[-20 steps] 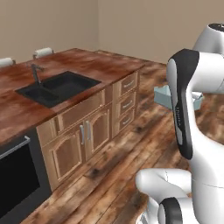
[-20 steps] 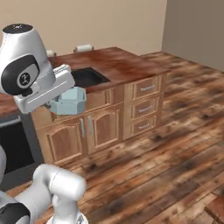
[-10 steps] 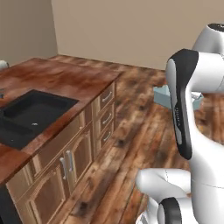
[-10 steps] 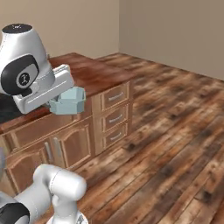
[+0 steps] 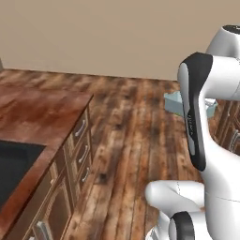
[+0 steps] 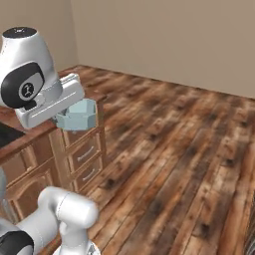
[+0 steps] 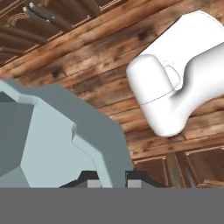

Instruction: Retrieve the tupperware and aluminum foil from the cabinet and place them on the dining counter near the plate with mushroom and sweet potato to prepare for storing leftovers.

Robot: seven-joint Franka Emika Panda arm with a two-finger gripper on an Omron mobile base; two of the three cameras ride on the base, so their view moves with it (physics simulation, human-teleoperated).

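One bare plank floor (image 6: 189, 149) spreads beside the dining counter (image 5: 33, 112), whose drawers (image 6: 84, 154) face it. The gripper (image 7: 112, 179) clamps the tupperware (image 6: 77, 114) by its rim, held in the air beside the counter's end.

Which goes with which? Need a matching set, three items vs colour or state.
Items:
1. tupperware
2. dining counter
3. gripper

Descriptions:
A. dark reddish-brown wood grain
B. pale blue-teal, held up off the floor
C. dark fingertips closed on a tub rim

Pairs: 1-B, 2-A, 3-C
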